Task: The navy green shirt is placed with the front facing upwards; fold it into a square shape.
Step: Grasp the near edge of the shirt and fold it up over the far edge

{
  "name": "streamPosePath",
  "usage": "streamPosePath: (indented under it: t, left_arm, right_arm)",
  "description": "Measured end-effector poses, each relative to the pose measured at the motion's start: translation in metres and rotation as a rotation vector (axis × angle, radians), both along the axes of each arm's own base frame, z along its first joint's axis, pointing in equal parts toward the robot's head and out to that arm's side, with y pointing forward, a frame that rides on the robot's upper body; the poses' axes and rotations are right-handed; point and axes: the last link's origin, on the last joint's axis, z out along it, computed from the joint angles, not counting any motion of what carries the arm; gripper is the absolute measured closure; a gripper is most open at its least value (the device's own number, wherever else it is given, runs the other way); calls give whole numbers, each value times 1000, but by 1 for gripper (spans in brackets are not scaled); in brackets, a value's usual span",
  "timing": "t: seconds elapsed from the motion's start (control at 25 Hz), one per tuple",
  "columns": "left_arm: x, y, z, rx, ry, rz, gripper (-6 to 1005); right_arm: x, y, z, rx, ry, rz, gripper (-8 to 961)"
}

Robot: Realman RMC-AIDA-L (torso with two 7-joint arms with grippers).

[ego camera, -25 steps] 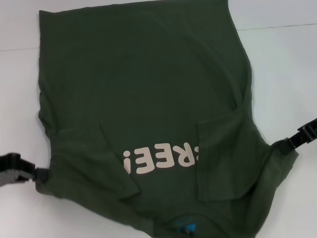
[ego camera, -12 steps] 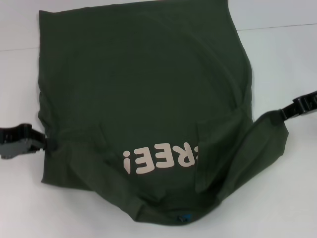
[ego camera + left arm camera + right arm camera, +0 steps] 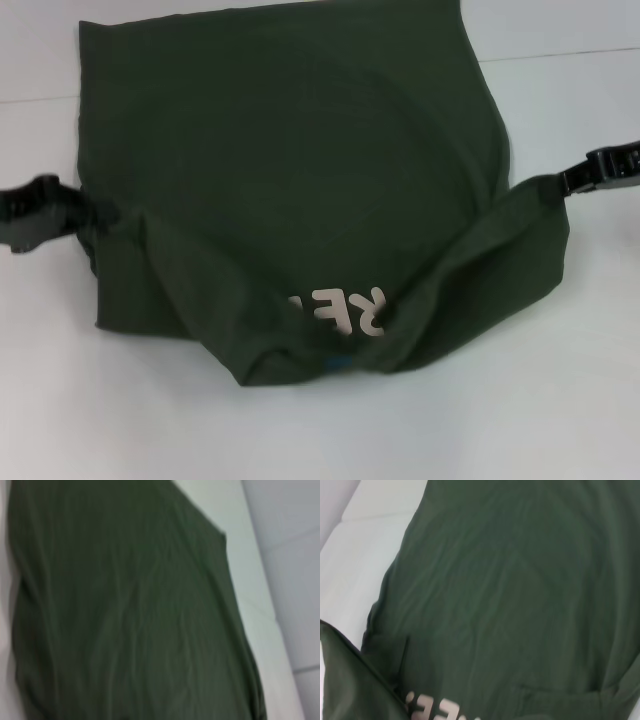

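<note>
Head view: my left fingers (image 3: pixel 95 215) and right fingers (image 3: pixel 565 183) each pinching navy green shirt (image 3: pixel 290 160) shoulder edge; should carry both evenly toward hem, keeping fold line straight.

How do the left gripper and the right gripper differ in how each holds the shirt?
The left gripper sits lower at the navy green shirt's side edge; the right gripper sits higher, pulling out a longer raised flap. Both are shut on the fabric, lifting the collar end.
</note>
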Motion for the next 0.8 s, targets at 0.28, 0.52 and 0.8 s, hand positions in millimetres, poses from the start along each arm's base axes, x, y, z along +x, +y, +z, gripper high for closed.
streamPosePath:
  t: [0.28, 0.52, 0.8]
  left_arm:
    - [2, 19, -4, 103, -23, 23, 995]
    - [7, 29, -11, 144, -15, 10, 995]
    - [7, 35, -7, 179, -4, 14, 995]
  right_arm:
    - [9, 7, 4, 111, 15, -29, 917]
    - [14, 9, 6, 192, 57, -40, 918]
    - [15, 13, 3, 223, 51, -40, 918]
